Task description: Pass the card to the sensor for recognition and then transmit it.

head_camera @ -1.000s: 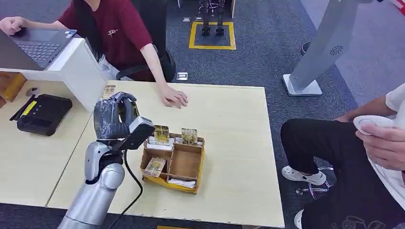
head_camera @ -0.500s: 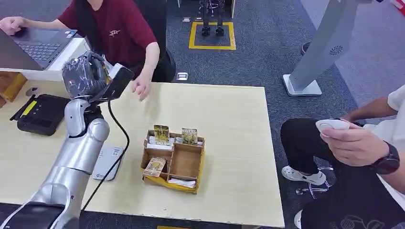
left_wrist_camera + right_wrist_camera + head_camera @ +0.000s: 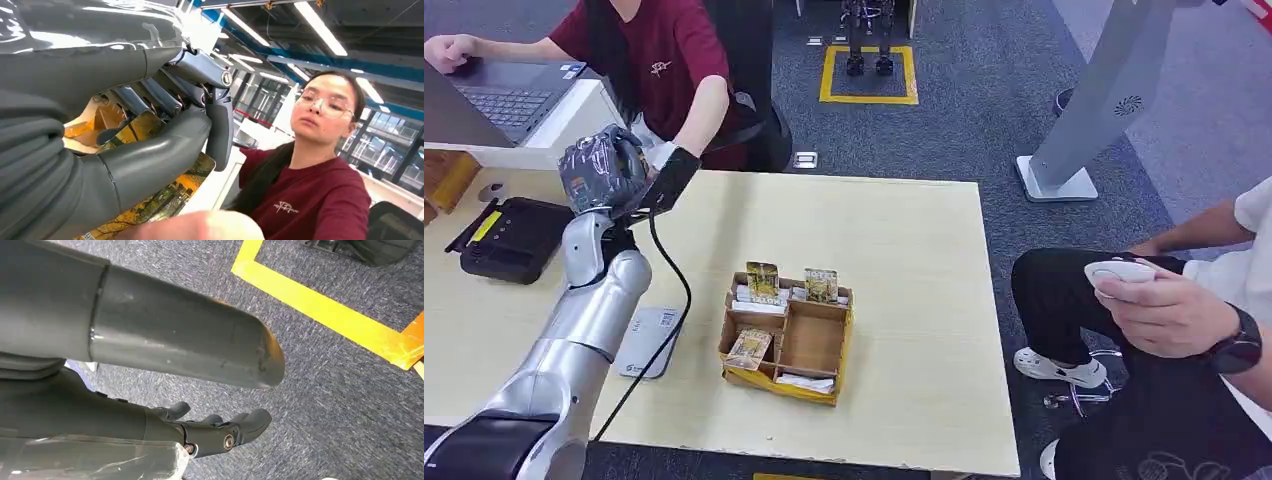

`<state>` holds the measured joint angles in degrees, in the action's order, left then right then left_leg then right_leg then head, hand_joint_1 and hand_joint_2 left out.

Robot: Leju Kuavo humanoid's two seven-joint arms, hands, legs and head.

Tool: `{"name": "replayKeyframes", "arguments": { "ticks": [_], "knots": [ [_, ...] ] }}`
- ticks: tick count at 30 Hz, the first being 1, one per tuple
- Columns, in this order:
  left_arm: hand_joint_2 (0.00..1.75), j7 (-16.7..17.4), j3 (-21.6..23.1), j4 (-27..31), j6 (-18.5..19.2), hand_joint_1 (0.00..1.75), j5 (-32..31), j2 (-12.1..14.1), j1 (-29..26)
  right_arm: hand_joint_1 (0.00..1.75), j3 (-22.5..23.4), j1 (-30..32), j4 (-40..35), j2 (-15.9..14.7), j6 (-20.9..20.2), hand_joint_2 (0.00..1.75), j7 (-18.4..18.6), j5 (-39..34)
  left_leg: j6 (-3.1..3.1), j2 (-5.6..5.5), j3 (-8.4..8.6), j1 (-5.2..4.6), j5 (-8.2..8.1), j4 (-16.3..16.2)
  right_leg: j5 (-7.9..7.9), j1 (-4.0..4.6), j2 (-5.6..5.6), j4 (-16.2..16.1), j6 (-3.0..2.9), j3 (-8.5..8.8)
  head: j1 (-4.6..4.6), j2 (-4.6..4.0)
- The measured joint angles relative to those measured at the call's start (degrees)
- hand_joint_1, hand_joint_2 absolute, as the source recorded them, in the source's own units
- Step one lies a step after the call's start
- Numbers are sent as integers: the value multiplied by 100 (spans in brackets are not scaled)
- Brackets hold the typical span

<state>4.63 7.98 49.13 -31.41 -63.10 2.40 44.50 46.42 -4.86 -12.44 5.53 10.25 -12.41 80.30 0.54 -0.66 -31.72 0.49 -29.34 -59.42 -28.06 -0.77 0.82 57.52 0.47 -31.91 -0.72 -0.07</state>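
Note:
My left hand is raised over the table's far left corner, close to a person in a red shirt. In the left wrist view it pinches a yellow-and-brown picture card between the thumb and the fingers. A blurred hand of the person is right beside the card's edge. A flat grey-white sensor pad lies on the table below my left arm. My right hand hangs over the grey carpet, fingers loosely apart and holding nothing.
A cardboard box with compartments holds more cards mid-table. A black device sits on the left desk beside a laptop. A seated person at the right holds a white object. A grey stand rises beyond the table.
My left hand has swung from left of the box up to the far left corner with the card. The red-shirted person's hand lifted off the table toward it.

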Motion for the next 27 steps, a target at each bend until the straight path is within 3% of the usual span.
{"name": "replayKeyframes", "arguments": {
  "ticks": [5, 6, 7, 8, 27],
  "knots": [
    [175, -2, -7, -87, 0, 175, 0, 0, 8, 0, 0, 0, 0, 0, 0, 0, 0, -4, 0, 0, 0, 0, 0, 0, 0, 0, 0, 0, 0, 0, 0, 0],
    [175, -4, -7, -98, 0, 152, 0, 0, 9, 0, 0, 0, 0, 0, 0, 0, 0, -4, 0, 0, 0, 0, 0, 0, 0, 0, 0, 0, 0, 0, -2, 0],
    [175, -15, -9, -113, 0, 152, 0, 0, 12, 0, 0, -1, 0, 0, 0, 0, -2, -7, 0, 0, 0, 0, 0, 0, 0, 0, 0, 0, 0, 0, 0, 0],
    [175, -20, -9, -124, 0, 0, 0, 2, 14, 0, 0, -1, 0, 0, 0, 0, -2, -7, 0, 0, 0, 0, 0, 0, 0, 0, 0, 0, 0, -1, -2, 0],
    [175, -243, -243, -157, -332, 0, 216, 142, 16, 0, -4, 2, 0, -13, 4, 0, 15, -46, 0, 0, -2, 1, 0, 0, 0, 0, 0, 0, 0, 0, 0, 0]
  ]
}}
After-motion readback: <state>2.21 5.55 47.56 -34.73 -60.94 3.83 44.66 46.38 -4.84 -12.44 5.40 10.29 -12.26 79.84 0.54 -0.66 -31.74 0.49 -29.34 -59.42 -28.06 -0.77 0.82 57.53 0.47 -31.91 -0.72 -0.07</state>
